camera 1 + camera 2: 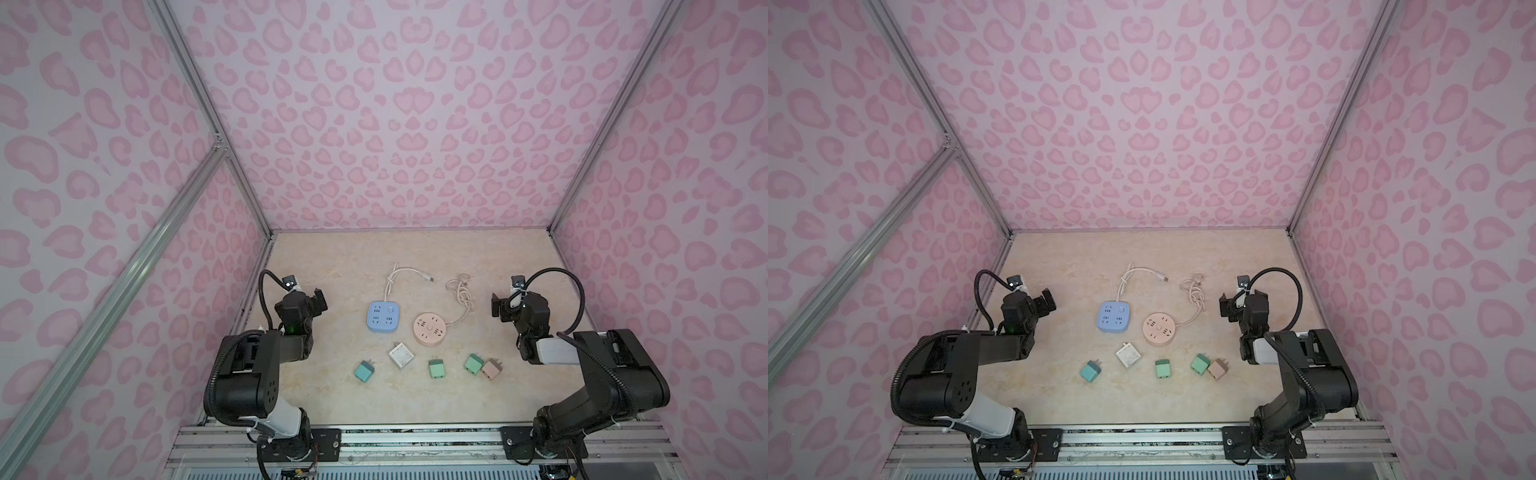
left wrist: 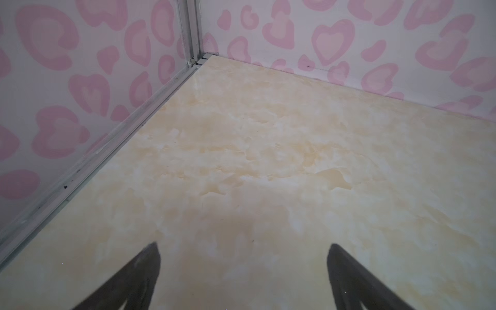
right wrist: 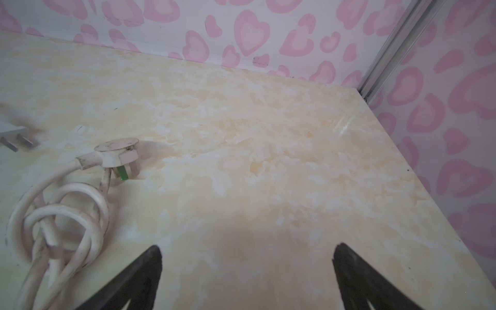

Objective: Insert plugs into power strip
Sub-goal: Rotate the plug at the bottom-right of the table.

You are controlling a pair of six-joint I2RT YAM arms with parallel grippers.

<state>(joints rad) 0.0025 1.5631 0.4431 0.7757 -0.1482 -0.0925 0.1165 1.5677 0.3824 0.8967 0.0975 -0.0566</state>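
A blue square power strip (image 1: 384, 316) and a round pink power strip (image 1: 429, 329) lie mid-table in both top views. In a row nearer the front lie the plugs: teal (image 1: 364, 370), flat white square (image 1: 401, 355), two mint green (image 1: 436, 368) (image 1: 473, 364), and pinkish-tan (image 1: 491, 369) touching the second mint one. My left gripper (image 1: 320, 301) hovers left of the blue strip, open and empty (image 2: 243, 245). Right of the pink strip, my right gripper (image 1: 496, 307) also stands open over bare table (image 3: 248, 247).
The blue strip's white cord (image 1: 399, 274) and the pink strip's knotted cord (image 1: 461, 295) trail toward the back. The knotted cord (image 3: 67, 209) and its round plug head (image 3: 118, 153) lie beside my right gripper. Pink-patterned walls (image 1: 395, 124) enclose three sides.
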